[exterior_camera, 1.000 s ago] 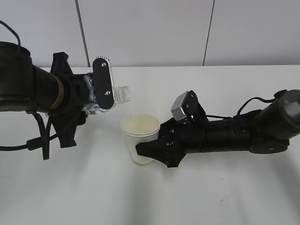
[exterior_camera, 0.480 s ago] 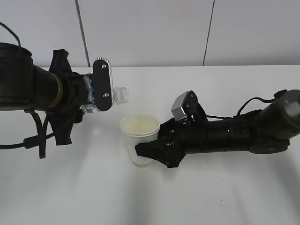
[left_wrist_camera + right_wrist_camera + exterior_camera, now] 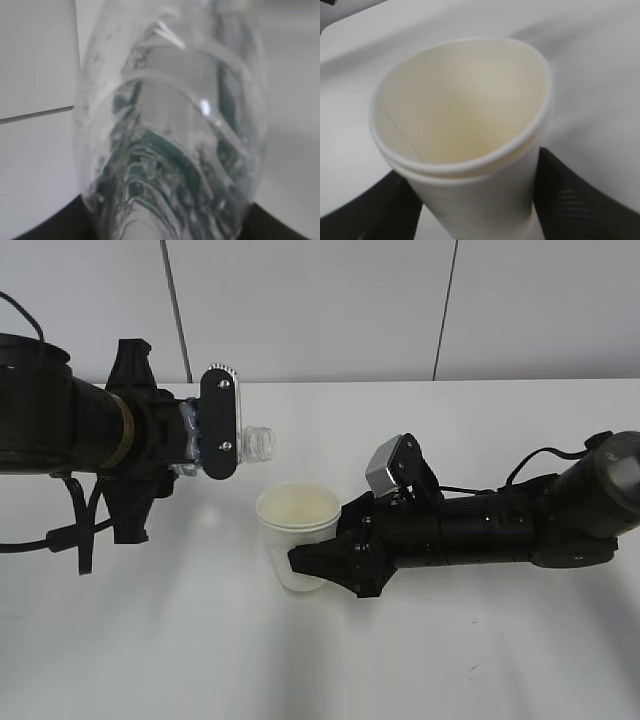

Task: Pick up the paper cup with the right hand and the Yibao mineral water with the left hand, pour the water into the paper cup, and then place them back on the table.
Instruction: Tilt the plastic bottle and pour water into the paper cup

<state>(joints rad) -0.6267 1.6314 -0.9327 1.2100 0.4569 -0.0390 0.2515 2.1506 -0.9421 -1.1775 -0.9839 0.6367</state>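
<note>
The Yibao mineral water (image 3: pixel 258 442) lies almost level in the air, its open mouth pointing right, up and to the left of the cup's rim. My left gripper (image 3: pixel 207 438) is shut on its ribbed body. In the left wrist view the clear bottle (image 3: pixel 170 125) with its green label fills the frame, and the left gripper (image 3: pixel 165 235) shows only as black corners. The cream paper cup (image 3: pixel 297 532) stands upright with my right gripper (image 3: pixel 312 552) shut on its lower wall. The right wrist view looks into the cup (image 3: pixel 465 115) held by the right gripper (image 3: pixel 475 215). No stream of water shows.
The white table (image 3: pixel 200 660) spreads around both arms. A pale panelled wall (image 3: pixel 320 300) rises behind the far edge. The right arm (image 3: pixel 500 525) lies low across the right half, with a black cable (image 3: pixel 545 462) looping over it.
The left wrist has rolled a little, bringing the near finger plate more upright and drawing the bottle slightly left. The cup and right arm have stayed put.
</note>
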